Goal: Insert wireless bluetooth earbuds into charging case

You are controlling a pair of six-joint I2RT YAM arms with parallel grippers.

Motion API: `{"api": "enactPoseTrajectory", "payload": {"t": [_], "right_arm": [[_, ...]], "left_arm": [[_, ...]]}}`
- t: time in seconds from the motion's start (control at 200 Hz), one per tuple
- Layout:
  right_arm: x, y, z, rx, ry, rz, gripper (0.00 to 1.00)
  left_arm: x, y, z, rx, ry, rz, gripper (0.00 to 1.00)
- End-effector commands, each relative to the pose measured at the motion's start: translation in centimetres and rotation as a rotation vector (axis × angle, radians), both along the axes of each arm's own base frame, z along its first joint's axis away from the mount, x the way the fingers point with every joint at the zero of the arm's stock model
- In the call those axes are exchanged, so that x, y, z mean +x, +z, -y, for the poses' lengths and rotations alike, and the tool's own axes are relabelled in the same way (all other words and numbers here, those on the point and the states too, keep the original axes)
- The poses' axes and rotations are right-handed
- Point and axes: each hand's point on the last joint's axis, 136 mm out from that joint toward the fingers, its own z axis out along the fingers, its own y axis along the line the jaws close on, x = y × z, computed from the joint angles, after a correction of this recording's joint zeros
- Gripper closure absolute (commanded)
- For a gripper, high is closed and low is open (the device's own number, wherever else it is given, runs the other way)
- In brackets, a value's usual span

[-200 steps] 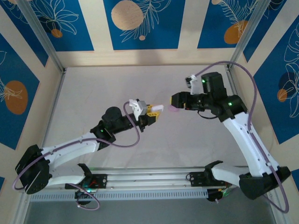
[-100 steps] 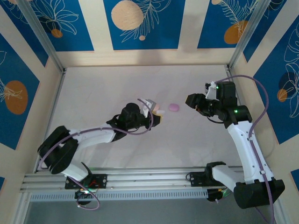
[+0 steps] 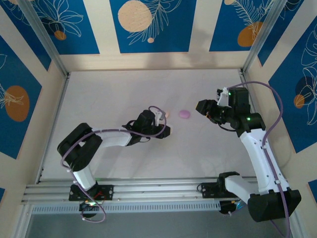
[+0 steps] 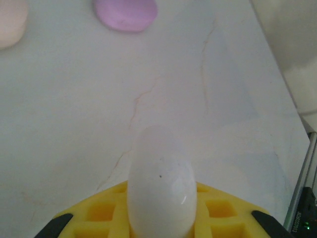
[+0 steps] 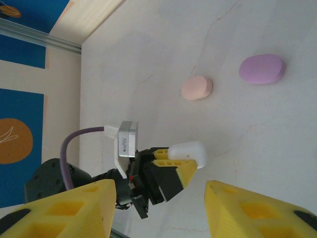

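Note:
My left gripper is shut on a white pebble-shaped charging case, which sticks out past the yellow fingers, lid closed, low over the table. From the right wrist view the same white case shows in the left gripper. A closed purple case and a closed pink case lie on the table just beyond it. My right gripper stands open right of the purple case, with nothing between its fingers. The earbuds are out of view.
The pale marbled tabletop is walled by blue patterned panels at the back and sides. A metal rail runs along the near edge. The pink case and purple case lie close together.
The left arm lowered the white case toward the table. The right gripper drew back to the right of the purple case, then stayed put.

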Motion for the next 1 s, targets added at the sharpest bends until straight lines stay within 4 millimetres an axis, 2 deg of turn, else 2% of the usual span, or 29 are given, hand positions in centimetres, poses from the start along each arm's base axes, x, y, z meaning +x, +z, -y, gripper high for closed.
{"api": "enactPoseTrajectory", "payload": {"t": [0.0, 0.23, 0.39, 0.48, 0.555, 0.685, 0.745, 0.81, 0.885, 0.97, 0.995], "right_arm": [[-0.2, -0.3, -0.2, 0.029, 0.004, -0.019, 0.49], [-0.1, -0.8, -0.2, 0.026, 0.001, -0.032, 0.48], [0.2, -1.7, 0.2, 0.006, -0.017, -0.046, 0.49], [0.6, -2.5, 1.0, -0.045, -0.052, -0.045, 0.48], [1.2, -3.5, 2.4, -0.124, -0.097, -0.029, 0.42], [2.5, -6.3, 6.3, -0.344, -0.225, 0.009, 0.27], [3.4, -8.2, 8.4, -0.467, -0.273, 0.047, 0.24], [4.5, -10.4, 10.1, -0.588, -0.297, 0.097, 0.22], [5.3, -11.5, 10.4, -0.668, -0.263, 0.162, 0.21], [6.5, -13.5, 10.0, -0.709, -0.207, 0.259, 0.21], [6.8, -14.0, 9.5, -0.714, -0.173, 0.294, 0.21]], "left_arm": [[0.2, -1.0, 0.0, 0.019, 0.018, -0.08, 0.82], [0.0, -3.3, -0.1, 0.088, 0.018, -0.169, 0.78], [0.2, -4.8, -1.6, 0.204, 0.052, -0.197, 0.7], [0.3, -5.3, -2.9, 0.283, 0.073, -0.189, 0.59], [0.4, -5.3, -4.1, 0.341, 0.087, -0.165, 0.51], [1.5, -3.0, -6.9, 0.429, 0.145, -0.052, 0.42], [2.2, -1.5, -8.6, 0.461, 0.182, 0.009, 0.33], [3.1, 0.3, -10.9, 0.503, 0.233, 0.077, 0.31], [4.0, 2.7, -14.2, 0.558, 0.298, 0.193, 0.27], [4.6, 5.2, -18.6, 0.626, 0.394, 0.323, 0.16], [4.8, 6.0, -19.8, 0.636, 0.422, 0.362, 0.1]]}}
